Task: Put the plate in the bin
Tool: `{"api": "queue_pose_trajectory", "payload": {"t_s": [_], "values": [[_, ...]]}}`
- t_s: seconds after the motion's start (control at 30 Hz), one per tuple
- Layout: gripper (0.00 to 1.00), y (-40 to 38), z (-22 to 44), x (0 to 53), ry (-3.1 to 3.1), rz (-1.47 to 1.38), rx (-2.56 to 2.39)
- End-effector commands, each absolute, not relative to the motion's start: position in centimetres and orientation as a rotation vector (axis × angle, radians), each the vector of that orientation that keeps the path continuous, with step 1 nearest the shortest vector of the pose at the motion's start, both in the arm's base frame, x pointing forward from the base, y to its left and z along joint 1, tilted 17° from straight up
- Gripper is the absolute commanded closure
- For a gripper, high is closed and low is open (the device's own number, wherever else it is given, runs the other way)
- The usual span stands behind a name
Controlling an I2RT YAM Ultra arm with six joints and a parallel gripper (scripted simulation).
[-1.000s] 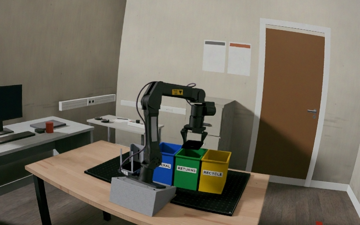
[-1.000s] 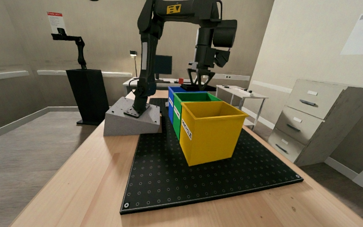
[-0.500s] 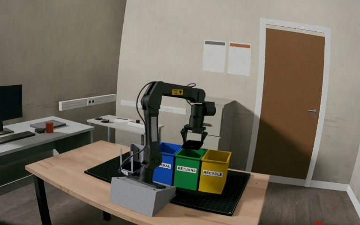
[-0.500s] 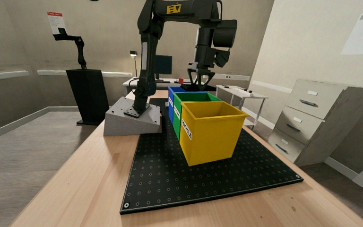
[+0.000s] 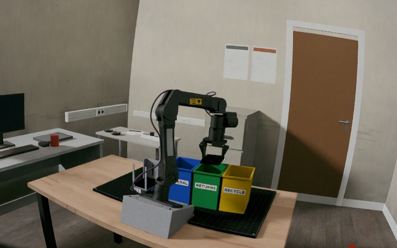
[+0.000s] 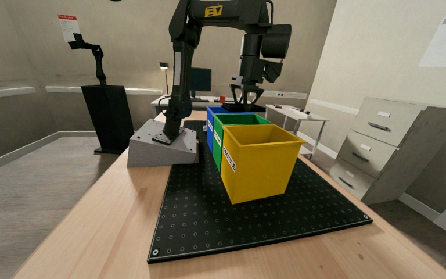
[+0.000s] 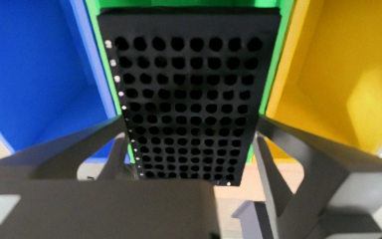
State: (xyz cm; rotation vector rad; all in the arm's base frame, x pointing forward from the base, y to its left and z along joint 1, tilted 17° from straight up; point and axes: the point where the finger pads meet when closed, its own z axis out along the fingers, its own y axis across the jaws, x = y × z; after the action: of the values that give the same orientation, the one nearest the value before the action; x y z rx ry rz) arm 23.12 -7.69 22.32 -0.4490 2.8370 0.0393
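Observation:
My gripper (image 5: 213, 154) (image 6: 244, 106) (image 7: 190, 119) is shut on the black 96-well plate (image 5: 212, 159) (image 6: 234, 106) (image 7: 184, 100) and holds it level just above the mouth of the green RETURNS bin (image 5: 206, 189) (image 6: 217, 141) (image 7: 280, 60). In the wrist view the plate covers most of the green bin's opening. The stack rack K1 (image 5: 145, 172) stands at the left behind the arm; a dark plate (image 5: 143, 184) lies low in it, partly hidden by the arm.
A blue bin (image 5: 183, 187) (image 6: 210, 126) (image 7: 45, 75) stands left of the green one and a yellow RECYCLE bin (image 5: 235, 194) (image 6: 259, 164) (image 7: 333, 75) right of it, all upright on the black perforated mat (image 5: 234, 219) (image 6: 246, 217). The grey arm base (image 5: 155, 212) (image 6: 147, 147) sits at the table's front.

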Motion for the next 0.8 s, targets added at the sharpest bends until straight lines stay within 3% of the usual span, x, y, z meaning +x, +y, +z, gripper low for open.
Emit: {"api": "queue_pose_trajectory", "payload": {"t_s": [0.0, 0.77], "values": [[1.0, -7.7, 24.4, 23.4, 2.764, -0.01, -0.451], [1.0, -7.4, 21.5, 23.8, 2.791, 0.01, -0.451]]}}
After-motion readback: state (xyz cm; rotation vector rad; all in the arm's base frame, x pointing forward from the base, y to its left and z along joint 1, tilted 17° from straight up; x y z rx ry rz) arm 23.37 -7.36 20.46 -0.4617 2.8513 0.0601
